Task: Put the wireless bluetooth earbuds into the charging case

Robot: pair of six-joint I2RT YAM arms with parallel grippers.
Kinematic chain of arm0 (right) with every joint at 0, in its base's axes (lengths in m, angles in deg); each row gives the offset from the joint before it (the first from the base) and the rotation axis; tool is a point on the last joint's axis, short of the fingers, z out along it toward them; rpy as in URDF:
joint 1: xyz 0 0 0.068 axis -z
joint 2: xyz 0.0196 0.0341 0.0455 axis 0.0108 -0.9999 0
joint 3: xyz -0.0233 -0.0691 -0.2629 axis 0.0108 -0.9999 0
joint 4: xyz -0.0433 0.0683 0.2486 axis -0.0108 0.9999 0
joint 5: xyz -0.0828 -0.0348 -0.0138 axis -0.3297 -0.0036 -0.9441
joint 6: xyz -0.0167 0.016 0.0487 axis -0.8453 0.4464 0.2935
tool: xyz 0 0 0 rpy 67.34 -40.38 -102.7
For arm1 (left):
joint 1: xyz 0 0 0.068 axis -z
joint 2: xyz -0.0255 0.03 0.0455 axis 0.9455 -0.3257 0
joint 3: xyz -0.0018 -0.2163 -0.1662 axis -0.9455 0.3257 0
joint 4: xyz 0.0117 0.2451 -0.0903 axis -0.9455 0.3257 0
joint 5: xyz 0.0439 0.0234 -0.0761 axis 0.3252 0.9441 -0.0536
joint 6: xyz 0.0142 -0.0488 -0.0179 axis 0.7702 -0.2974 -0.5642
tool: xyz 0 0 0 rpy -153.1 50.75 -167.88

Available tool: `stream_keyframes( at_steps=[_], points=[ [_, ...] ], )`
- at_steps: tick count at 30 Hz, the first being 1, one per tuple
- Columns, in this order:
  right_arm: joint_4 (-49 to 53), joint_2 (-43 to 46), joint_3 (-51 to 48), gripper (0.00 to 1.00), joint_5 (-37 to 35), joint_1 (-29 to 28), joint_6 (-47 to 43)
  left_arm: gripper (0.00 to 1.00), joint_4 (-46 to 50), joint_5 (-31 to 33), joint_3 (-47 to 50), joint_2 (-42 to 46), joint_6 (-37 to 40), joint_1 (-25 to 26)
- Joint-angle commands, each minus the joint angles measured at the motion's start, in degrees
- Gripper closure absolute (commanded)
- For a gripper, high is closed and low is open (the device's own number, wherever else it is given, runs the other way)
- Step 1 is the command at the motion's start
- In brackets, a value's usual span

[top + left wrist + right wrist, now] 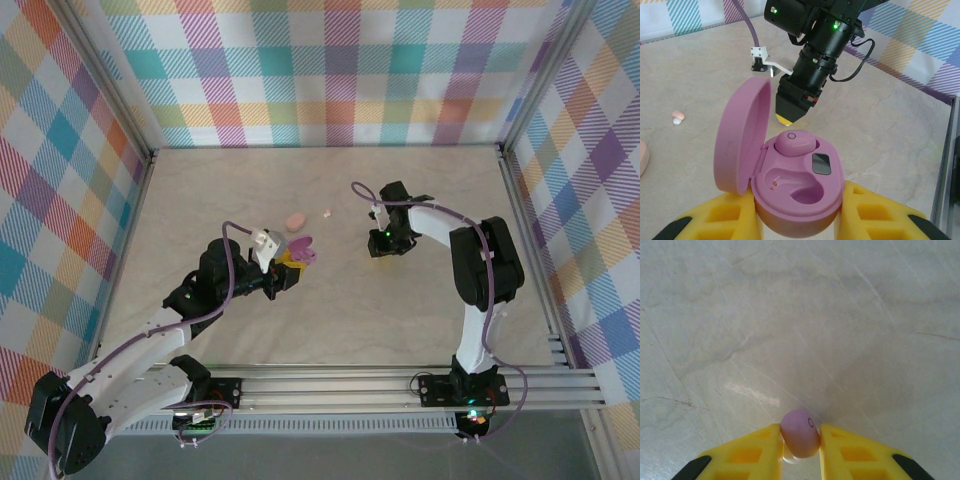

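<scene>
- Left gripper (800,216) is clamping the purple charging case (790,219) between its yellow fingers, jaws pressing on both flanks, lid standing open to the left.
- One purple earbud (794,142) is sitting in the far pocket; the near pocket (807,192) is lying empty, so I'm reading that as the target.
- Right gripper (801,436) is pinching the second purple earbud (799,426) at its very fingertips, with the bud resting on the table (790,315) well right of the case.
- Risk: the bud is round and glossy and the grip is shallow, so it may be squirting out or rolling in the pads on lift.
- Risk: its pose in the pinch is looking arbitrary, so it may be landing skewed and riding on the pocket rim.
- Risk: pushing down on a case held only by its sides may be tipping it or popping out the seated bud.
- Risk: the open lid is crowding the approach from the left, and clipping it would shift the case.
- Farther out, the pink case (296,219) and a pink earbud (326,212) are lying loose just beside each other, beyond the held case.
- Left wrist view is giving the pocket layout and charging contacts, but not what the right fingers are gripping.
- Right wrist view is giving the pinch itself, but no case.
- Top view is giving the gap between the grippers and the pink parts, with too little detail on the pockets.
</scene>
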Motion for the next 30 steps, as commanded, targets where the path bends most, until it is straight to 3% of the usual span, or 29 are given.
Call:
stream_keyframes(
  at_steps=[1,13,25,30],
  points=[
    [1.7,0.9,1.3,0.75,1.5,0.3,0.6,0.92,-0.9,-0.5,-1.5,1.0,0.7,0.6],
    [5.1,8.8,0.4,0.75,-0.6,0.4,4.4,0.92,-6.1,-1.8,0.7,-0.8,1.7,0.6],
    [8.7,29.2,-2.8,0.78,-2.4,-0.2,9.2,0.92,-11.4,-8.0,-5.8,-11.6,4.9,1.0],
    [11.4,35.6,0.4,0.79,-4.5,-3.3,10.8,0.93,-15.4,-7.9,-8.0,-15.6,5.6,2.2]
  ],
)
